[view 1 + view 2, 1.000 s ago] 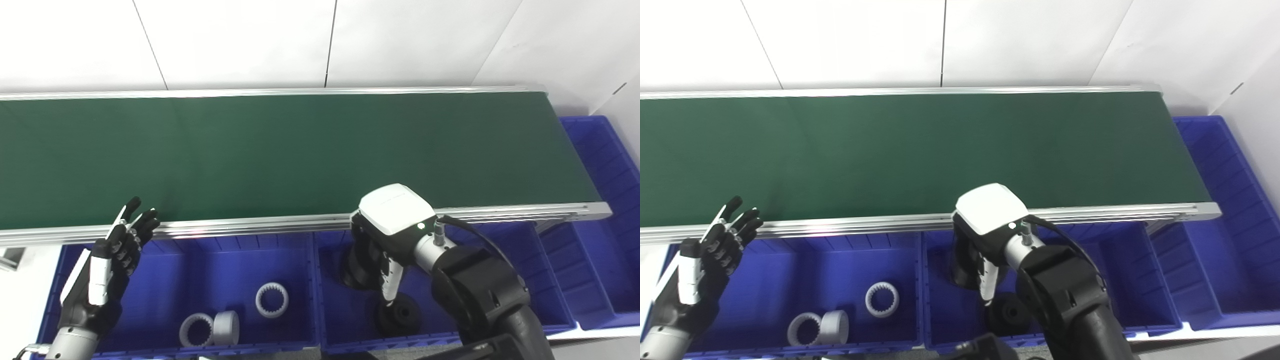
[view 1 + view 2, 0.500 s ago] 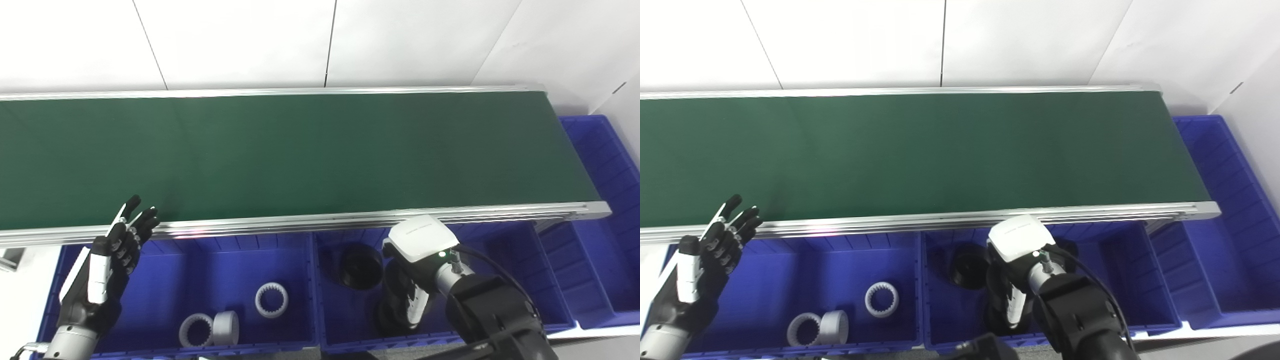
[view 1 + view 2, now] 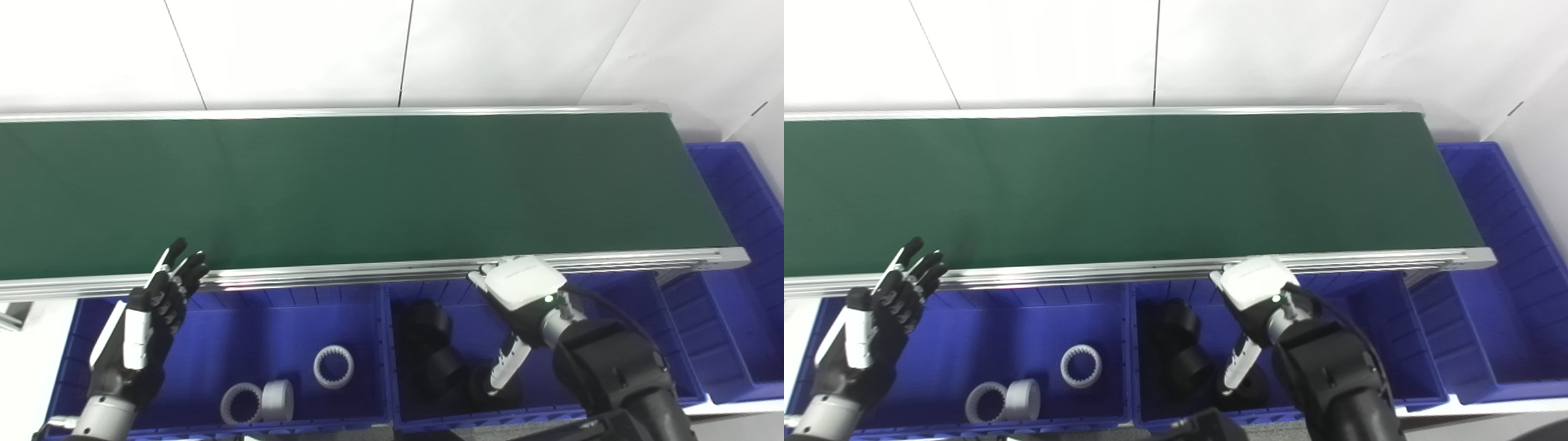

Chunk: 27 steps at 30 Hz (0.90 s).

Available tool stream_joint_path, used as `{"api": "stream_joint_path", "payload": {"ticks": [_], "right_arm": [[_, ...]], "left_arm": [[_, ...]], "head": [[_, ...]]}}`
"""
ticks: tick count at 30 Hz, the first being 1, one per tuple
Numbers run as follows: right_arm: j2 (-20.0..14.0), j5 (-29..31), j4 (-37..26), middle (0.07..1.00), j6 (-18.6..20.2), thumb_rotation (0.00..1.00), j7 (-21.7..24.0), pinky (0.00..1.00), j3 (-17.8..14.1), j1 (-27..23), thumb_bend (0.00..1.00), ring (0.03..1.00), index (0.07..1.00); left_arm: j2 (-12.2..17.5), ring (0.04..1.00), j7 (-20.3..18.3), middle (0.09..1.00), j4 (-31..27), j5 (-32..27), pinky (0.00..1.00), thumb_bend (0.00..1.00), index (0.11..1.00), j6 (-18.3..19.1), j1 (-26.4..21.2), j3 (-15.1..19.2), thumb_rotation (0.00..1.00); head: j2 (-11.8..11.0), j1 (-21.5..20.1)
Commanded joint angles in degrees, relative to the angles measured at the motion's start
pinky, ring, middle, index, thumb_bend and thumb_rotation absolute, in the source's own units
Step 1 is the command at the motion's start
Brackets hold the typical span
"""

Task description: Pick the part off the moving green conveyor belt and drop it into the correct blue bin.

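With the black part [image 3: 429, 318] lying loose in the middle bin [image 3: 612, 294] among other black ones and the belt [image 3: 367, 184] bare, the right hand [image 3: 520, 300], fingers apart and empty, should lift clear of the bin walls, while the left hand [image 3: 153, 306] waits open.

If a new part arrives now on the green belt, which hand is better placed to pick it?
Probably the left hand: it is open, holds nothing, and hovers at the near rail of the conveyor belt. The right hand is over the middle bin, above the black parts. No part shows on the belt yet.
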Motion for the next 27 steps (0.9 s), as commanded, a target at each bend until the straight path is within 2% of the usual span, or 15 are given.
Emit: {"api": "stream_joint_path", "payload": {"ticks": [1,3,4,5,7,10,11,12,15,16,20,21,22,25,27], "right_arm": [[-1.09,0.67,-2.38,0.973,-2.20,0.52,-0.76,0.92,-1.10,-0.20,1.00,0.957,0.950],[-1.58,2.11,-3.11,0.944,-2.46,0.51,-3.54,0.84,-1.53,0.36,0.97,0.923,0.920],[-1.80,3.08,-3.38,0.908,-2.53,0.51,-5.34,0.77,-1.73,0.81,0.92,0.877,0.890],[-1.62,6.23,-3.69,0.905,-2.07,0.51,-9.28,0.76,-2.34,2.09,0.91,0.873,0.887],[-0.74,12.83,-3.99,0.854,-0.98,0.55,-16.03,0.67,-3.54,4.74,0.87,0.801,0.852],[1.55,22.10,-3.33,0.816,-0.42,0.71,-25.35,0.58,-4.69,8.62,0.82,0.743,0.838],[2.27,24.55,-2.23,0.814,-1.57,0.74,-29.69,0.56,-4.69,10.17,0.80,0.734,0.838],[2.69,26.18,-1.41,0.814,-2.45,0.76,-32.76,0.55,-4.65,11.23,0.79,0.729,0.840],[4.05,30.51,2.34,0.817,-5.53,0.78,-43.03,0.58,-4.03,14.75,0.77,0.733,0.837],[5.08,31.93,3.54,0.823,-5.97,0.79,-46.15,0.60,-3.70,15.91,0.75,0.740,0.838],[6.66,36.51,7.85,0.852,-8.24,0.82,-55.60,0.61,-2.88,19.21,0.71,0.770,0.853],[6.97,38.10,9.61,0.858,-9.34,0.83,-58.43,0.62,-2.88,19.99,0.70,0.775,0.857],[7.06,39.17,10.82,0.869,-10.06,0.85,-60.50,0.62,-2.80,20.50,0.69,0.786,0.865],[7.83,43.22,15.68,0.881,-14.14,0.88,-68.22,0.67,-2.98,21.58,0.67,0.807,0.867],[7.94,44.56,18.59,0.889,-16.36,0.94,-72.39,0.71,-2.86,21.60,0.69,0.825,0.881]], "left_arm": [[-0.40,0.933,0.44,0.929,-0.76,0.66,1.00,0.79,1.000,-2.44,-0.50,-0.10,1.00],[-0.94,0.929,0.65,0.921,-0.71,1.47,1.00,0.79,1.000,-3.37,-0.12,-0.40,1.00],[-1.21,0.923,0.72,0.914,-0.67,1.92,0.99,0.79,1.000,-3.95,0.10,-0.52,1.00],[-1.56,0.922,0.90,0.913,-0.66,2.85,0.99,0.79,1.000,-5.15,0.48,-0.87,1.00],[-2.56,0.909,1.49,0.909,-0.74,4.47,0.94,0.79,1.000,-7.05,1.31,-1.46,1.00],[-4.19,0.874,2.31,0.880,-0.86,5.71,0.89,0.82,1.000,-8.83,2.24,-2.14,1.00],[-4.65,0.869,2.48,0.877,-0.93,6.24,0.88,0.83,1.000,-9.27,2.58,-2.56,1.00],[-4.95,0.867,2.61,0.875,-0.97,6.64,0.89,0.84,1.000,-9.58,2.81,-2.87,1.00],[-5.90,0.865,3.37,0.883,-1.10,8.76,0.88,0.87,1.000,-10.48,3.86,-3.80,1.00],[-6.11,0.870,3.63,0.890,-1.21,9.46,0.89,0.88,1.000,-10.88,4.20,-3.99,1.00],[-7.07,0.880,4.96,0.901,-1.13,11.62,0.90,0.87,1.000,-13.55,5.68,-4.83,1.00],[-7.21,0.881,5.49,0.902,-0.68,12.50,0.90,0.87,1.000,-15.42,6.07,-5.10,1.00],[-7.29,0.884,5.87,0.900,-0.34,13.14,0.89,0.86,1.000,-16.79,6.32,-5.28,1.00],[-7.96,0.876,8.53,0.908,1.19,16.74,0.86,0.86,1.000,-22.40,7.35,-5.22,1.00],[-8.33,0.902,9.59,0.951,1.99,17.54,0.90,0.85,1.000,-25.08,8.13,-5.10,1.00]], "head": [[-0.37,1.48],[-1.00,3.61],[-1.10,3.96],[-1.57,6.21],[-1.98,9.19],[-2.47,11.32],[-3.14,13.62],[-3.14,13.62],[-4.49,17.66],[-4.49,17.66],[-6.10,21.44],[-7.15,23.43],[-7.15,23.43],[-9.28,26.59],[-10.17,27.69]]}}
